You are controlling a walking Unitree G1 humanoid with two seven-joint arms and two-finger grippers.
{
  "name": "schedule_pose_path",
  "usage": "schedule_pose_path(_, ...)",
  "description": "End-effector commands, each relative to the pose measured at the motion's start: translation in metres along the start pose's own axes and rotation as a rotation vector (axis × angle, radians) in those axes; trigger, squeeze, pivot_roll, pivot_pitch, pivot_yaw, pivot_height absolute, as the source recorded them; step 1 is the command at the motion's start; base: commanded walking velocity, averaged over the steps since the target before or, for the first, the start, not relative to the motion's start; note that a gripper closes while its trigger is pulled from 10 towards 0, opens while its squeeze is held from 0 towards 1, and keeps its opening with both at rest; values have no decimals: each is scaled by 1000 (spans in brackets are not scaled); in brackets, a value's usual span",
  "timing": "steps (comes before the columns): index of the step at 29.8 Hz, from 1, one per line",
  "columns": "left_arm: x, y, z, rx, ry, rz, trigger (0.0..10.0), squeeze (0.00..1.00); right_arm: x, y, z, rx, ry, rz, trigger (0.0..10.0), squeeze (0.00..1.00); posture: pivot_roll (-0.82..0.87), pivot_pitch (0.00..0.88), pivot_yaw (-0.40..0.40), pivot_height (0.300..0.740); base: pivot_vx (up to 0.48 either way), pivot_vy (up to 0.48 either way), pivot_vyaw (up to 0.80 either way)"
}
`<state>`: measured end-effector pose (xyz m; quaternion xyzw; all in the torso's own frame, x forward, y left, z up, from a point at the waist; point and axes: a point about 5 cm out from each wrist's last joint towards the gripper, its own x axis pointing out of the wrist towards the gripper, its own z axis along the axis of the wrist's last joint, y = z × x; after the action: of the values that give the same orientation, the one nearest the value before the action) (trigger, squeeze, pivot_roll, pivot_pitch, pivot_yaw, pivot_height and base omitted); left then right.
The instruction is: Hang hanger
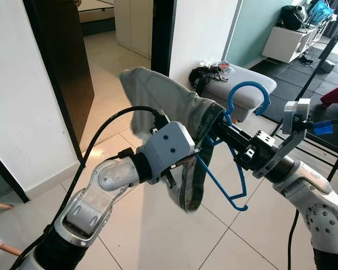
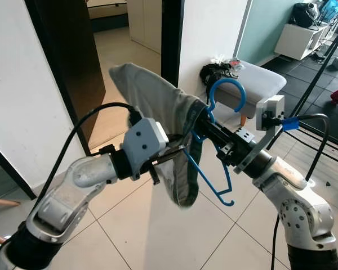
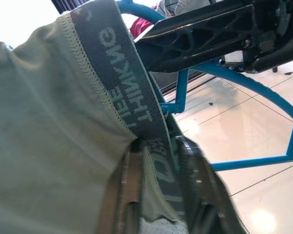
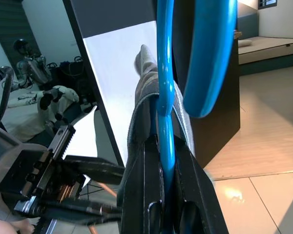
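- Hanger (image 1: 236,147), a thin blue plastic frame, is up in front of me over the tiled floor (image 1: 158,236), its hook (image 1: 245,93) pointing up and free.
- My right gripper (image 4: 167,146) is clamped on the hanger's neck just below the hook; the stem sits pinched between both fingers.
- My left gripper (image 3: 158,170) is open at the waistband of the grey-green garment (image 1: 169,104) draped over the frame.
- Judgement: the hanger is light and stiff but probably slick, so it could twist; the neck is the sound place to grip.
- The garment is soft and limp, and may slide off a sloping arm.
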<state>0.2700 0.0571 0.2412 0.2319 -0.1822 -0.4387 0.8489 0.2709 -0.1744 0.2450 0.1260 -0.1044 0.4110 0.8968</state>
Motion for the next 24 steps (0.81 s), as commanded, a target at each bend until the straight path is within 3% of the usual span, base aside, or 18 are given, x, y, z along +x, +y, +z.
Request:
schedule_pose_path(1, -1, -5, -2, -5, 3, -31, 10000, 1000, 0, 5, 2, -12, 12, 32, 10000, 0, -20, 62, -66, 740, 0, 0, 0)
schedule_pose_path(2, -6, -12, -1, -73, -10, -109, 10000, 1000, 0, 2, 4, -19, 6, 30, 10000, 0, -13, 59, -67, 740, 0, 0, 0)
schedule_pose_path(6, -16, -22, -3, -143, -6, -236, 10000, 1000, 0, -2, 8, -26, -6, 24, 10000, 0, -8, 61, -66, 740, 0, 0, 0)
schedule_pose_path(12, -31, -20, -7, -198, 17, -292, 10000, 1000, -3, -4, 8, -31, 9, 53, 10000, 0, 0, 65, -70, 740, 0, 0, 0)
schedule_pose_path(15, -39, -7, -8, -205, 26, -266, 10000, 1000, -9, -6, 8, -28, 21, 61, 10000, 0, 3, 66, -74, 740, 0, 0, 0)
schedule_pose_path(17, -47, 9, -7, -194, 25, -222, 10000, 1000, -16, -10, 9, -33, 42, 64, 10000, 0, 7, 66, -76, 740, 0, 0, 0)
schedule_pose_path(19, -47, 9, -7, -194, 25, -222, 10000, 1000, -16, -10, 9, -33, 42, 64, 10000, 0, 7, 66, -76, 740, 0, 0, 0)
schedule_pose_path(21, -57, 31, -1, -175, 1, -182, 10000, 1000, -29, -13, 9, -40, 98, 97, 10000, 0, 7, 66, -77, 740, 0, 0, 0)
schedule_pose_path(22, -57, 31, -1, -175, 1, -182, 10000, 1000, -29, -13, 9, -40, 98, 97, 10000, 0, 7, 66, -77, 740, 0, 0, 0)
schedule_pose_path(24, -64, 49, 9, -172, -47, -163, 10000, 1000, -39, -13, 7, -43, 160, 138, 10000, 0, 2, 65, -76, 740, 0, 0, 0)
